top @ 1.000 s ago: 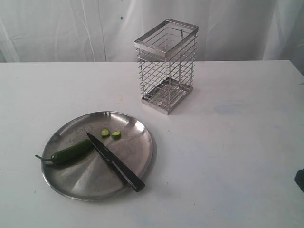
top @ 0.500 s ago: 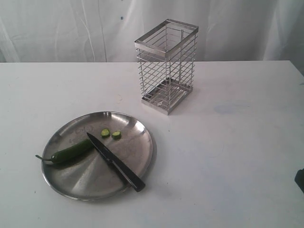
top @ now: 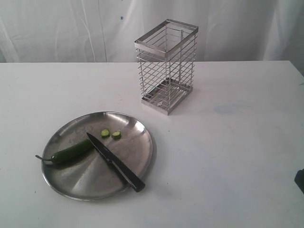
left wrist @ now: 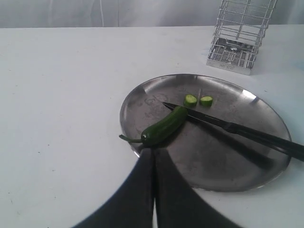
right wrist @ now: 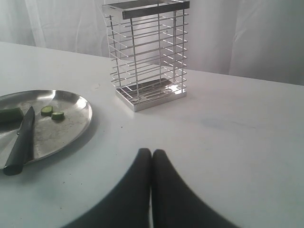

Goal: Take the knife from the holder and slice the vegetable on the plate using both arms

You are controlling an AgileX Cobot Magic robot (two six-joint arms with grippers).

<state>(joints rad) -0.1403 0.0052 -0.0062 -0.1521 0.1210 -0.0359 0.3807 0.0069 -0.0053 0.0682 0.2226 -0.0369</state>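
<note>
The black knife lies flat on the steel plate, its tip against the green chili, its handle over the plate's near rim. Two round green slices rest beside the blade. The chrome wire holder stands behind the plate with nothing in it. In the left wrist view my left gripper is shut and holds nothing, hanging just off the plate's rim near the chili's stem. My right gripper is shut over bare table, apart from the knife and holder.
The white table spreads wide to the right of the plate and in front of the holder. A white curtain hangs behind the table. A dark piece of the right arm shows at the exterior view's right edge.
</note>
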